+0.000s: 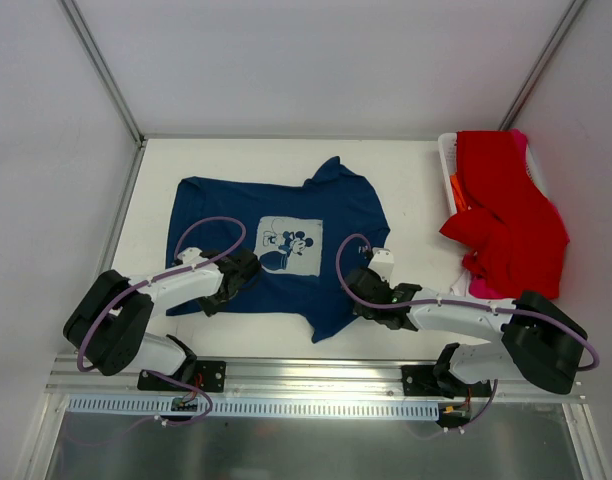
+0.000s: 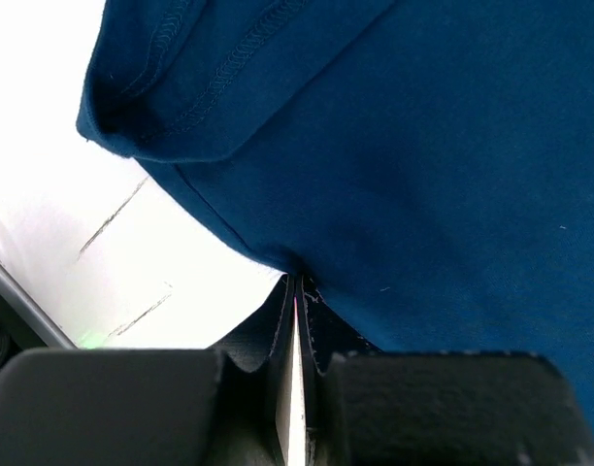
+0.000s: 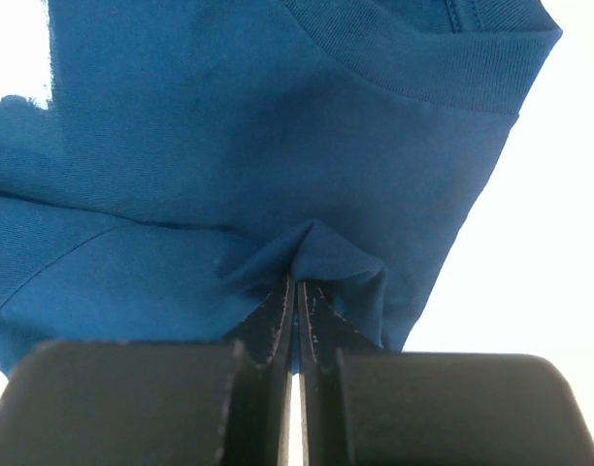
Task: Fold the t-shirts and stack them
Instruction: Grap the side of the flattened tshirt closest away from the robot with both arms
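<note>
White table (image 1: 406, 170): navy t-shirt (image 1: 216, 210) lies spread flat at centre, mouse print up. Red t-shirt (image 1: 506, 210) draped over white basket (image 1: 447, 160) at right. Left gripper (image 2: 297, 286) closed, pinching the navy shirt's edge; right gripper (image 3: 297, 282) closed, pinching bunched cloth near its collar.

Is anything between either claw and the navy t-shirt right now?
Nothing visible stands between them. The left claw and the right claw are each shut directly on the edge of the navy t-shirt, with the cloth pinched between their fingers.
</note>
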Robot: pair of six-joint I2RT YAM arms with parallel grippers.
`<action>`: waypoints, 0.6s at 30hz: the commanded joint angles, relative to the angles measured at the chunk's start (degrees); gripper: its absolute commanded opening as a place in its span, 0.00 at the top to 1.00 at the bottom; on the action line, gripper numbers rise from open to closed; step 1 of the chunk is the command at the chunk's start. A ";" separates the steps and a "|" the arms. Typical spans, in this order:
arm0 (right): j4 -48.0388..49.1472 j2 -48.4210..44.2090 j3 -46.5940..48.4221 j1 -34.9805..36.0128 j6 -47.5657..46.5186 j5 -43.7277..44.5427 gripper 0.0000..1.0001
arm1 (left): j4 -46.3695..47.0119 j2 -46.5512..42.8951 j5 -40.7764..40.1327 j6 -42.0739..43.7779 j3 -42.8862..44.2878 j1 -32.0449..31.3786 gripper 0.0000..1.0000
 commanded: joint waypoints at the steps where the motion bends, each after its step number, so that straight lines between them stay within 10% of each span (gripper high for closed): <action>1: -1.57 -0.37 -1.67 -0.27 0.37 -0.13 1.00 | 2.36 0.57 -1.25 -0.41 -1.13 -0.22 1.00; 18: -13.51 -5.81 4.39 0.78 -0.25 4.35 1.00 | 3.77 -18.85 -1.60 10.76 -0.08 -0.84 1.00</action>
